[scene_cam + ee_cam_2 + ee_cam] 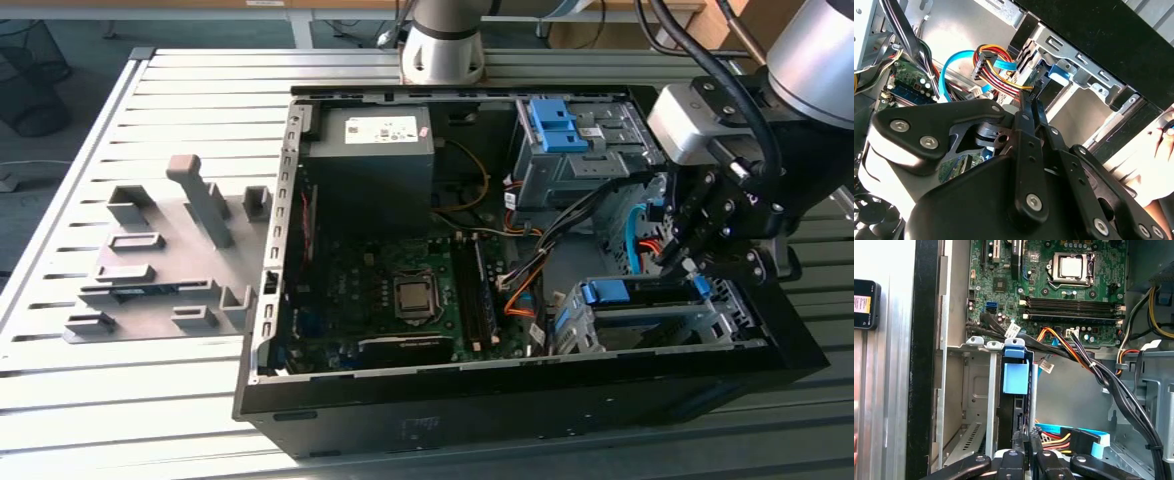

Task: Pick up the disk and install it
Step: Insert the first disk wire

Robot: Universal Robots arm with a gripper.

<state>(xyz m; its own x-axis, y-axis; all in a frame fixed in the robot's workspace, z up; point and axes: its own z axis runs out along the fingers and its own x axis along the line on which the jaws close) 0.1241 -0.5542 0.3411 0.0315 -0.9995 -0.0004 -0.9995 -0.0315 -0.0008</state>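
The desk (160, 400) of grey metal slats carries an open computer case (534, 400), lying on its side with the circuit board (400, 290) facing up. The hand (705, 262) hangs over the corner of the case nearest it, above a silver metal cage (641, 320).

The disk (1016, 390) sits on edge in that cage, directly below the hand's fingertips, its blue plastic frame topped by a blue tab; in the first wrist view the fingers (1019, 447) are drawn close together, closed on nothing beside its end. It looks mostly seated already.

It is probably stiff and moderately heavy for its size, with smooth metal faces that could slip, and delicate inside (no knocks, no twisting). The blue frame or the two flat faces look the soundest places to grip.

Beside the hand, a bundle of orange, yellow and black wires (994, 70) and a flat blue cable (954, 67) cross close to the cage mouth and could snag. A second cage with blue latches (561, 125) stands farther off, beside a grey power box (367, 160). Grey plastic fixtures (160, 260) lie well away on the desk.
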